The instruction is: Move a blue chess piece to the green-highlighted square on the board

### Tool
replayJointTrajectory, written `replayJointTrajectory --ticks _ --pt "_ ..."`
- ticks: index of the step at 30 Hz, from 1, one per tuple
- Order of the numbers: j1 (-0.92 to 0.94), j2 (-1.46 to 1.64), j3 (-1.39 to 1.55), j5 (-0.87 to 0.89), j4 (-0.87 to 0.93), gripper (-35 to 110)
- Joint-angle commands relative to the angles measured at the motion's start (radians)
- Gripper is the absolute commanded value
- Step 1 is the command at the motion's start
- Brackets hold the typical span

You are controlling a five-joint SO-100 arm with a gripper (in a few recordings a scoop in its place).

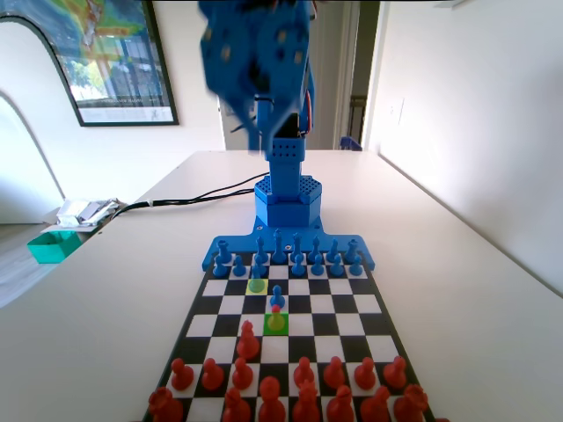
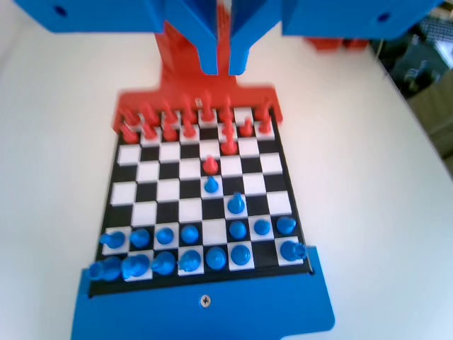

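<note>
Our blue chess piece (image 1: 276, 318) does not yet stand on the green-highlighted square (image 1: 276, 323), and our pincer (image 2: 222, 67), nearly clenched and empty, should still move it there.

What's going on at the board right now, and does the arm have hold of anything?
Nothing is held. The claw hangs high above the board, jaws nearly together and empty. The blue piece to be moved stands on the yellow square, not yet on the green square. A red piece seems to stand there, with a blue pawn right beside it.
</note>
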Motion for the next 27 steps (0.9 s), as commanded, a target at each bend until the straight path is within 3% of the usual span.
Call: replayJointTrajectory --ticks 1,27 --pt "0.018 -0.064 -0.058 -0.015 -0.028 6" --pt "-0.023 -0.561 -0.057 -0.025 -0.423 9"
